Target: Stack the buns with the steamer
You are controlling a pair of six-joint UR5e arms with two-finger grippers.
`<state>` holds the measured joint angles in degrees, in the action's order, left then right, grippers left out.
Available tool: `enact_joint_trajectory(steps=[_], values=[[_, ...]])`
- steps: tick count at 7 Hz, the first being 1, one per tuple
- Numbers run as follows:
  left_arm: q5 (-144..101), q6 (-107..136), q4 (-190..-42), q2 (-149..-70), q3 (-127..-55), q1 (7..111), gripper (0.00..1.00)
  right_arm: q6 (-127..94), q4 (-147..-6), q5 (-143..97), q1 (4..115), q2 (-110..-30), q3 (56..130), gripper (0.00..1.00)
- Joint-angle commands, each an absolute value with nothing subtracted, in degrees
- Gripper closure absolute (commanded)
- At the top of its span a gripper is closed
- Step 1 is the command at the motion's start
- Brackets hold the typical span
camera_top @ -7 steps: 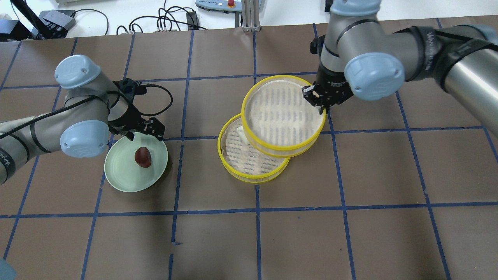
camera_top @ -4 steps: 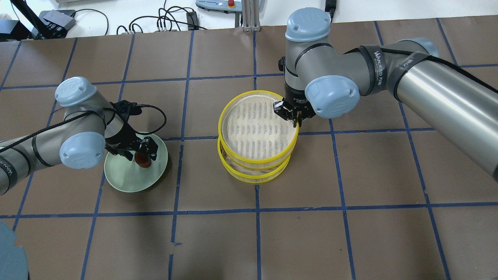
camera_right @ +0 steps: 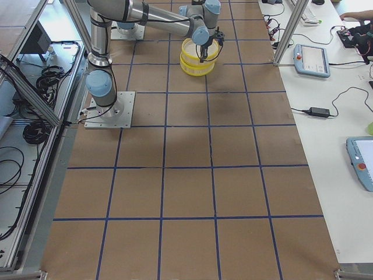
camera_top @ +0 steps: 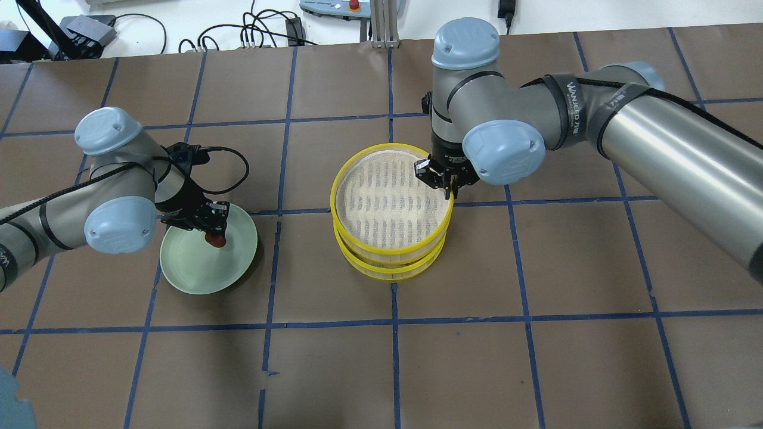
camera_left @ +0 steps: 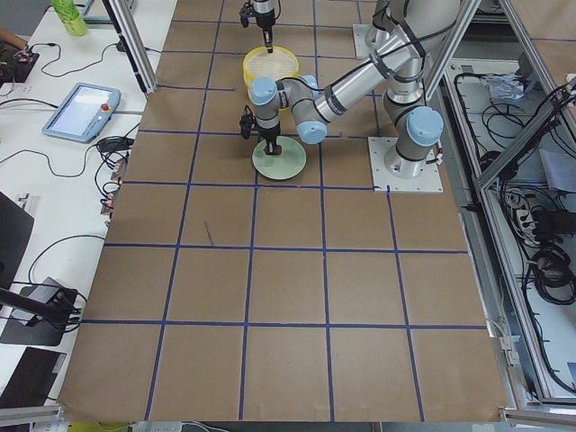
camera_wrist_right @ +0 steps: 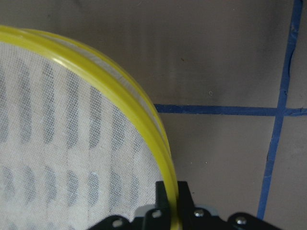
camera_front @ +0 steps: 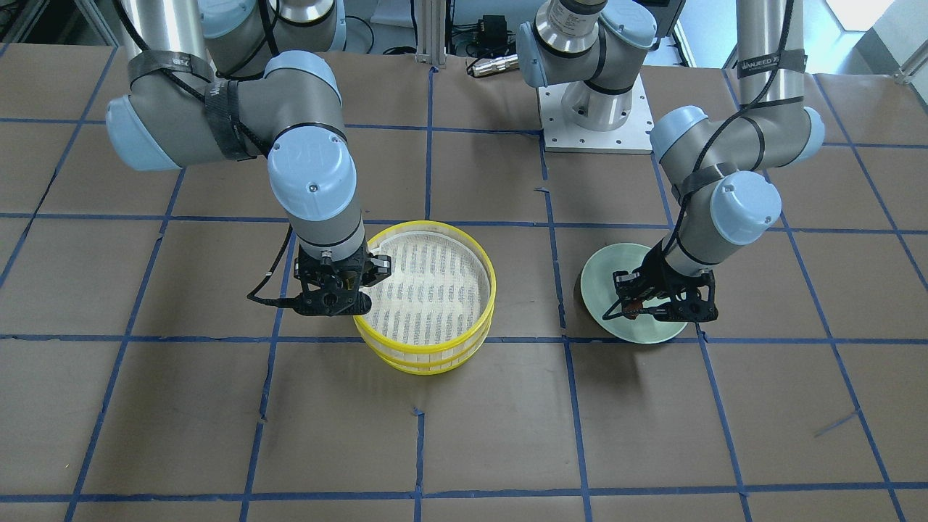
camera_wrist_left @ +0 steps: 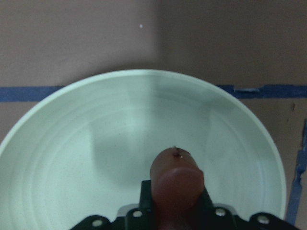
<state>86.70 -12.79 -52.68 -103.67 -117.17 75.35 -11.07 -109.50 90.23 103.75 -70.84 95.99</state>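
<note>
My left gripper [camera_top: 214, 229] is low over the pale green plate [camera_top: 197, 274] and shut on the dark reddish-brown bun [camera_top: 216, 240]. The left wrist view shows the bun [camera_wrist_left: 176, 184] between the fingers over the plate [camera_wrist_left: 72, 158]. My right gripper [camera_top: 450, 185] is shut on the yellow rim [camera_wrist_right: 160, 153] of the upper steamer tray [camera_top: 387, 196]. That tray sits squarely on the lower steamer tray [camera_top: 387, 271]. The white bun is hidden under the upper tray. In the front-facing view the right gripper [camera_front: 348, 290] is on the left and the left gripper [camera_front: 656, 308] on the right.
The brown table is marked with a blue tape grid [camera_top: 393, 322]. Cables and boxes [camera_top: 250, 33] lie beyond its far edge. The robot's base plate [camera_front: 598, 138] is behind the trays. A teach pendant [camera_left: 81, 110] lies on the side bench.
My right gripper carried the upper tray left and down onto the lower tray, covering the white bun. My left gripper came down over the plate and closed on the brown bun.
</note>
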Motion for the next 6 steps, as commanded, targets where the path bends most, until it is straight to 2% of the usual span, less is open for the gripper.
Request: enact_joint_trajectory(steps=[1,5,6], values=[[86.84,-10.99,-56.22,-99.07,-114.45,75.93,1.0,-11.16,-109.51,90.0,103.8,-70.75,96.06,0.99],[88.86,-5.75,-75.02,-95.89,-99.79,81.19,1.0,-11.16,-110.38,90.0,104.41,-70.58,96.85,0.98],[88.86,-4.67,-75.32,-95.89,-98.97,82.52,1.0,-11.16,-110.39,90.0,104.33,-70.58,97.2,0.96]])
